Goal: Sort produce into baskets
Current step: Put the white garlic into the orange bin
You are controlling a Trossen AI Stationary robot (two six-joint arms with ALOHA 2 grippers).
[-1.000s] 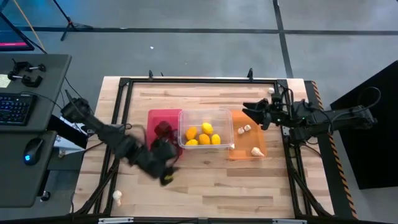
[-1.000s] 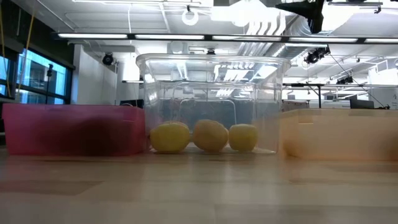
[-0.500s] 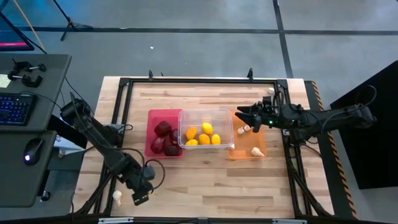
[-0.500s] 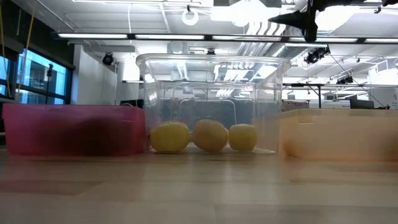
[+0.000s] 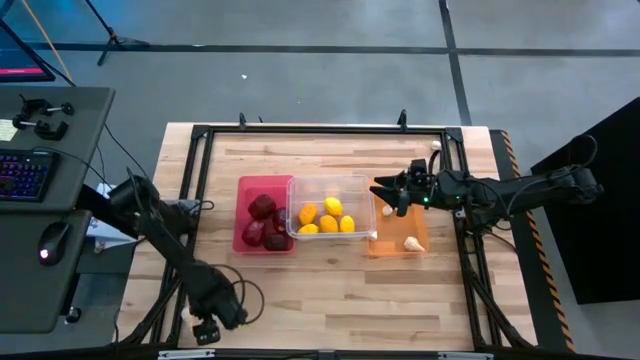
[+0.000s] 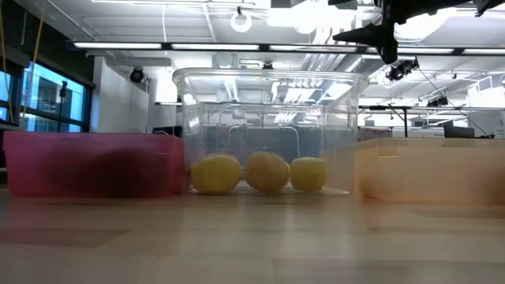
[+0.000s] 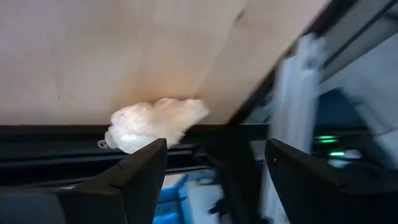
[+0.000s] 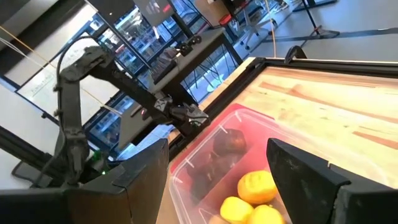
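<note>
My left gripper (image 5: 205,332) has swung from beside the red basket (image 5: 243,188) to the table's near-left corner, fingers apart and empty, a garlic bulb (image 7: 155,124) just ahead of them at the table's edge. My right gripper (image 5: 385,193) has slid over the orange basket (image 5: 386,246) toward the clear basket (image 5: 330,181), fingers apart, holding nothing. The red and clear baskets lie between my hands.
</note>
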